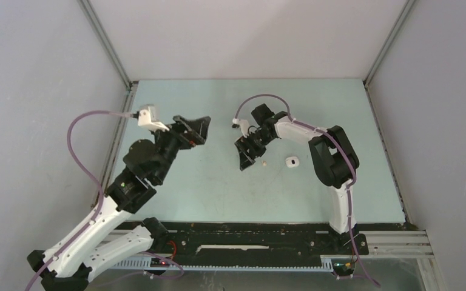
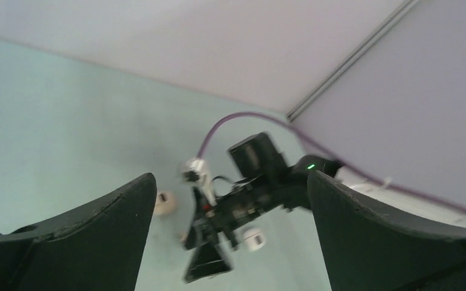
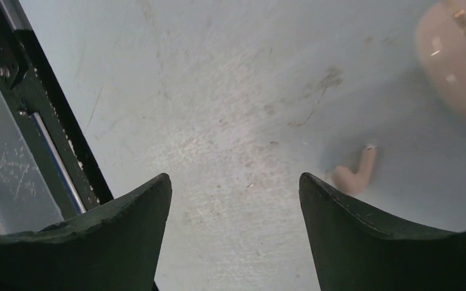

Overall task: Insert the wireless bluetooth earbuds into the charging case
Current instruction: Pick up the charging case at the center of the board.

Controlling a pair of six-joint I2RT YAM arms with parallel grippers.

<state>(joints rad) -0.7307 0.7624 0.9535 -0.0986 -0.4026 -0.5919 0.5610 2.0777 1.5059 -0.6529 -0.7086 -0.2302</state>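
A pale green table (image 1: 218,194) seen from above, with grey walls on three sides. The left arm (image 1: 139,167) rises from the near left corner, with the left gripper (image 1: 195,129) over the table's left side. The right arm (image 1: 334,159) bends in from the right — the right gripper (image 1: 246,159) points down near the table's middle. Just right of it lies a tiny tan earbud (image 1: 265,162), and nearby, apart from it, a small white case (image 1: 291,162). Purple cables (image 1: 76,139) loop from both arms.

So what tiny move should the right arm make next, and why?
Probably slide the right gripper sideways until the tan earbud sits between its jaws, then lower. The jaws stand open over bare table, holding nothing. In the wrist view the earbud lies just past the tip of the finger on that view's right, outside the gap. The case lies farther off that way.
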